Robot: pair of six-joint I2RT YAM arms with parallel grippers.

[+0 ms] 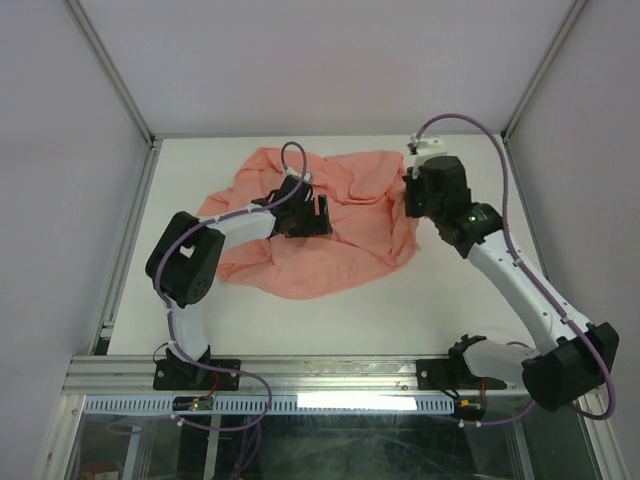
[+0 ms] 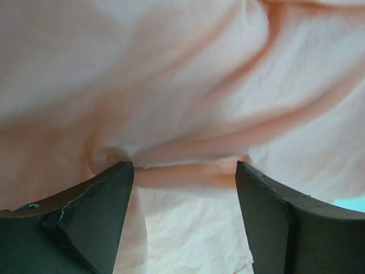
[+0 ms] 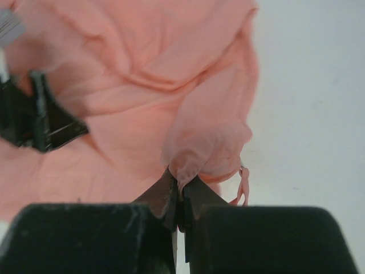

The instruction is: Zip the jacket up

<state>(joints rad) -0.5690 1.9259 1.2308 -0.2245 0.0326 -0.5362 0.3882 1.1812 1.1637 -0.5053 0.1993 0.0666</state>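
A white table (image 1: 300,320) stands inside a booth with a plain pale grey back wall (image 1: 330,60), left wall (image 1: 50,180) and right wall (image 1: 590,150). Thin metal posts (image 1: 112,75) rise at the back corners. A grooved metal rail (image 1: 330,372) edges the near side, above a bright strip of glare (image 1: 350,400). The light is soft and even.

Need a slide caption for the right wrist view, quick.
Right hand pinched shut on a bunched fold of the wrinkled salmon-pink fabric jacket, beside the white table.
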